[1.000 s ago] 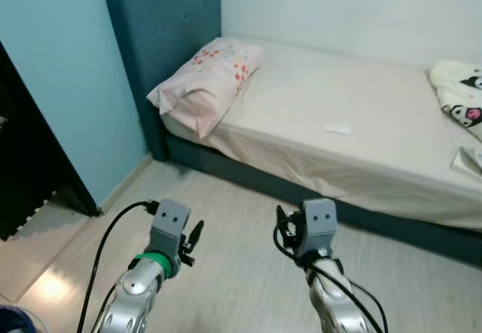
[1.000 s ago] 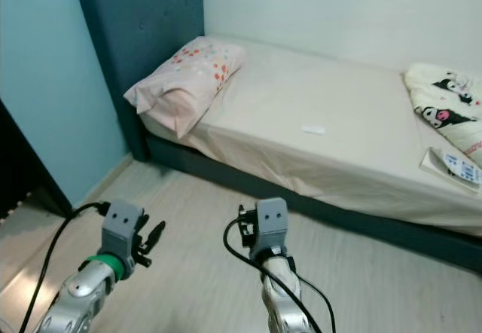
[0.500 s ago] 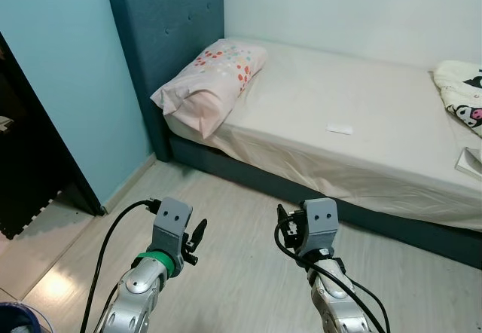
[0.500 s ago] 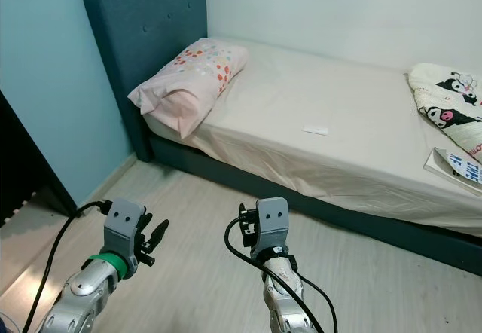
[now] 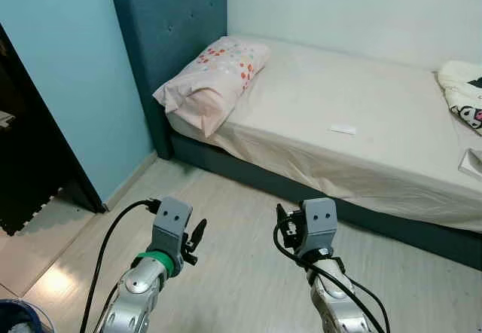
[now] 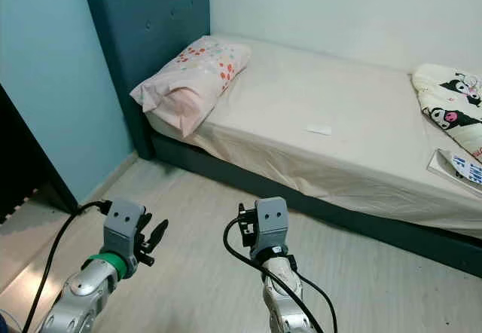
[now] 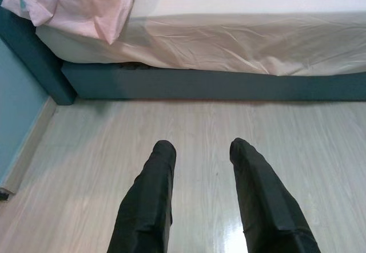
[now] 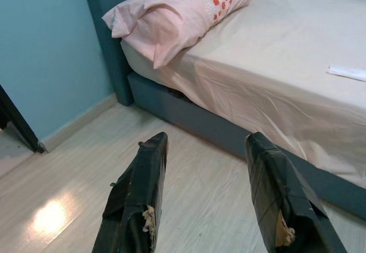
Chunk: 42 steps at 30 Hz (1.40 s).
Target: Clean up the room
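Gaping empty: left gripper (image 7: 197, 150), right gripper (image 8: 200, 150)

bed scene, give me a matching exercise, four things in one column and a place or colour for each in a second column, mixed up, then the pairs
Things:
1. pillow
2. headboard
3. small white slip
4. cartoon blanket

Descriptions:
A. dark teal, upright against the blue wall
B. flat on the middle of the sheet
C. pink with coloured dots, at the head of the bed
D. bunched at the far right of the mattress

Pairs: 1-C, 2-A, 3-B, 4-D
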### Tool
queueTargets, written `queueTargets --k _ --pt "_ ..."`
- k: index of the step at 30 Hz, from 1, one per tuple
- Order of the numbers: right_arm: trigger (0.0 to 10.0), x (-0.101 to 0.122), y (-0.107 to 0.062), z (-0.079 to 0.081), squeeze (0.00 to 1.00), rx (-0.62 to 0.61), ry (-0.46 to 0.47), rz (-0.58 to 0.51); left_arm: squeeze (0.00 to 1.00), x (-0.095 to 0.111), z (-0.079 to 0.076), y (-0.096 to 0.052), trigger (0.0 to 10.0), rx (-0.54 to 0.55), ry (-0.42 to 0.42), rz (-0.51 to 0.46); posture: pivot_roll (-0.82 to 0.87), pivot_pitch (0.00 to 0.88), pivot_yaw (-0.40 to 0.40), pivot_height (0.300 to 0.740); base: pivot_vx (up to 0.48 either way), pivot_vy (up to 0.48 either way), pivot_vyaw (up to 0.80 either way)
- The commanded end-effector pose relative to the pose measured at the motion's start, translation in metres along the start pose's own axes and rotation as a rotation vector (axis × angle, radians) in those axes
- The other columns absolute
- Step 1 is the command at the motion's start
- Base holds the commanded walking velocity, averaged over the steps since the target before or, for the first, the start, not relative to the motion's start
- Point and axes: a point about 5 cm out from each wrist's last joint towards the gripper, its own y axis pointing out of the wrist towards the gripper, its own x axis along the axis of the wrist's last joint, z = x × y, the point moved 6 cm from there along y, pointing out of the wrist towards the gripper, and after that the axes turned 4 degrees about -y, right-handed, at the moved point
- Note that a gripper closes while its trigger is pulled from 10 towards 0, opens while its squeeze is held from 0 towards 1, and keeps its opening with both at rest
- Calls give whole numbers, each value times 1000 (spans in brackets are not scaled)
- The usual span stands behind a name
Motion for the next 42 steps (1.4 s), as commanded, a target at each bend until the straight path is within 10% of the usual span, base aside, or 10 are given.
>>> queueTargets --k 1,42 --pt "10000 -6 -3 0 0 5 -6 15 0 -7 -1 -3 10000 0 5 16 -92 68 66 740 0 0 0" --pt "10000 -5 -2 1 0 5 6 16 0 -2 -2 -2 10000 0 18 -9 -95 73 69 740 0 0 -676"
